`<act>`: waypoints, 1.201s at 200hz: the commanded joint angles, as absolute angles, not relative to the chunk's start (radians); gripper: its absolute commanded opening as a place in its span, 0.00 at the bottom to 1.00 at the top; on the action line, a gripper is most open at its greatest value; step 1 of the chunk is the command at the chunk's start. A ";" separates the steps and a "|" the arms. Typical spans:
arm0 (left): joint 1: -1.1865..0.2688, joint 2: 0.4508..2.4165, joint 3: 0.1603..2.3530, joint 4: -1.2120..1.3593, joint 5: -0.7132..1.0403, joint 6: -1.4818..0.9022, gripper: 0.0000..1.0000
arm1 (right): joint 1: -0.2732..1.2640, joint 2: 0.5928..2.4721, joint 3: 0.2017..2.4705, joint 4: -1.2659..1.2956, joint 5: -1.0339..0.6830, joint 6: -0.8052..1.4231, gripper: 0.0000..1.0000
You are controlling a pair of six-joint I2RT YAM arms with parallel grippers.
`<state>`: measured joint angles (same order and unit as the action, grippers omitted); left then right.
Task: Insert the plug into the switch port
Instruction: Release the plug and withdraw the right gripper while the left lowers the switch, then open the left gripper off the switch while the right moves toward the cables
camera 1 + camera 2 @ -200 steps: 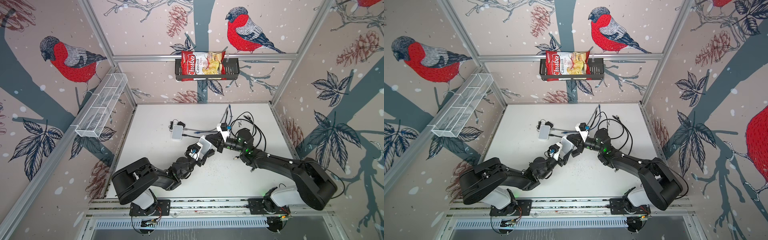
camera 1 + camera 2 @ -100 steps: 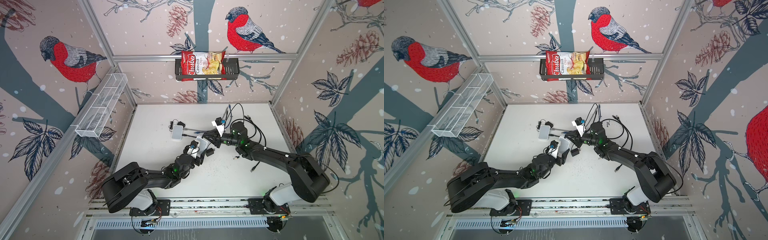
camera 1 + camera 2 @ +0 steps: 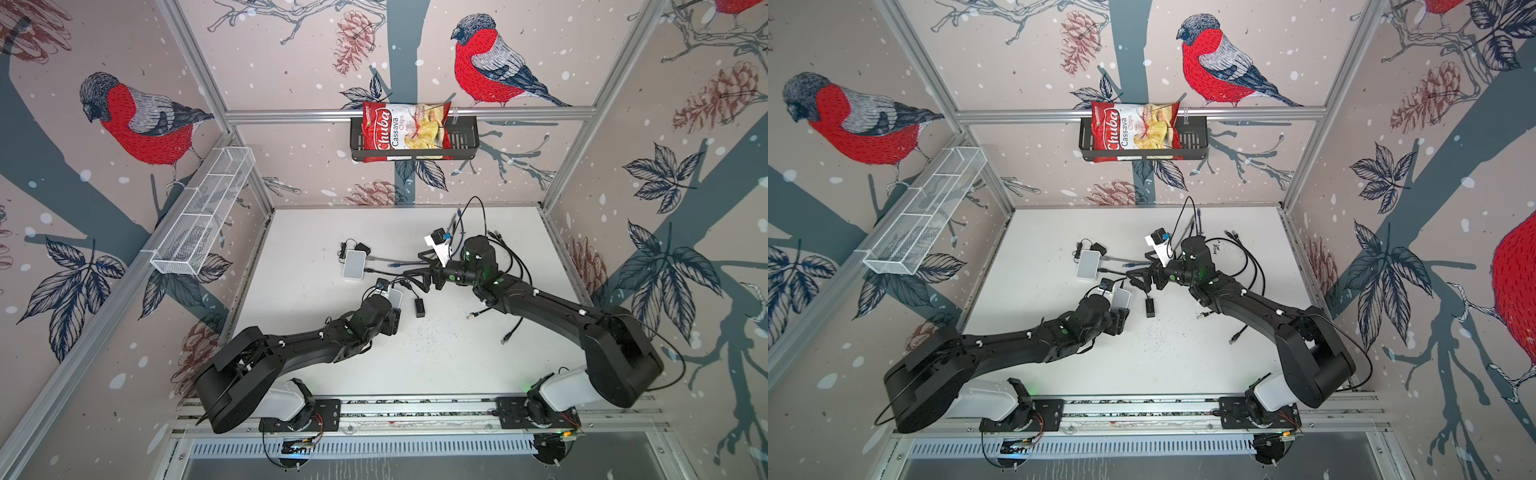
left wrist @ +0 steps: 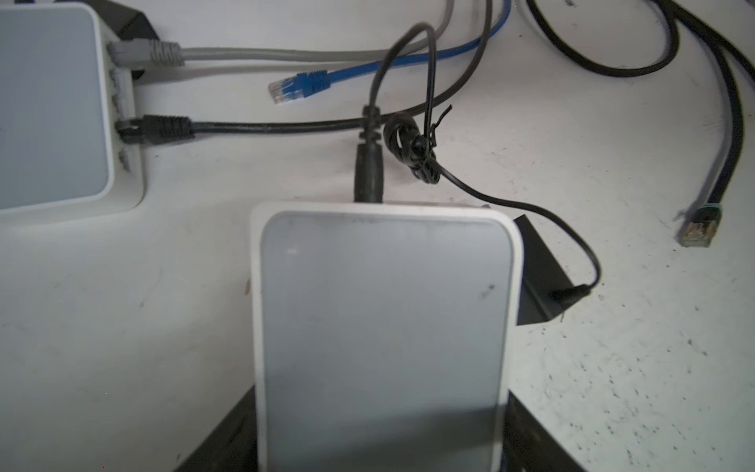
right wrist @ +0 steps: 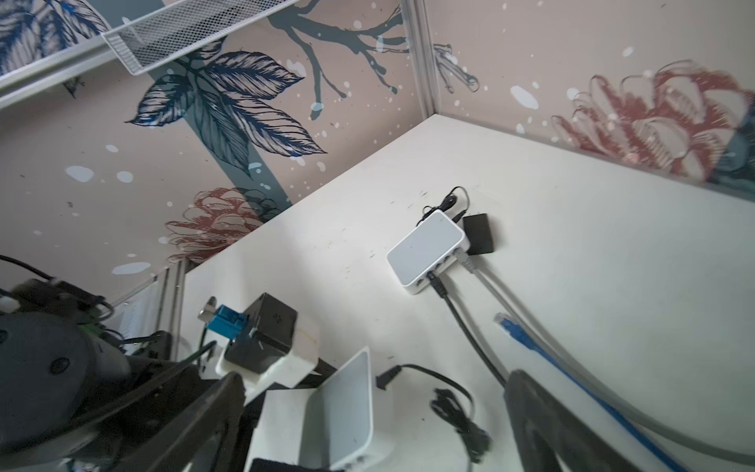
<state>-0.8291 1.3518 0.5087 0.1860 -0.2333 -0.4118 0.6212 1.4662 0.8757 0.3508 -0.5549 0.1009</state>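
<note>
L gripper (image 3: pixel 394 307): fingers pinch the sides of a small white switch (image 4: pixel 384 327), near the middle of the table (image 3: pixel 436 365), a bit left.
R gripper (image 3: pixel 415 280): fingers spread wide, holding nothing, just right of that switch.
Black plug (image 4: pixel 369 175): sits in the held switch's far edge.
Power block (image 4: pixel 539 278): black, just right of the held switch.
Other switch (image 3: pixel 354 265): further back + left, flat on the table, grey cable (image 4: pixel 286 53) + black cable (image 4: pixel 265 126) plugged in.
Blue cable plug (image 4: pixel 294 86): loose, just right of the other switch.

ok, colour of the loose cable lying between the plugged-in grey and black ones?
Blue cable, clear plug tip; best in the left wrist view.
</note>
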 commanded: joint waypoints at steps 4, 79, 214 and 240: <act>-0.816 1.333 0.547 -0.013 -0.214 -0.475 0.59 | 0.617 1.432 0.887 0.309 -0.405 0.039 0.99; -0.741 1.410 0.543 -0.103 -0.137 -0.579 0.66 | 0.543 1.416 0.853 0.494 -0.286 0.244 0.99; -0.726 1.557 0.695 -0.296 -0.208 -0.593 0.97 | 0.492 1.484 0.887 0.512 -0.310 0.215 0.99; -0.726 1.472 0.709 -0.314 -0.274 -0.586 0.97 | 0.491 1.486 0.937 0.430 -0.287 0.152 0.99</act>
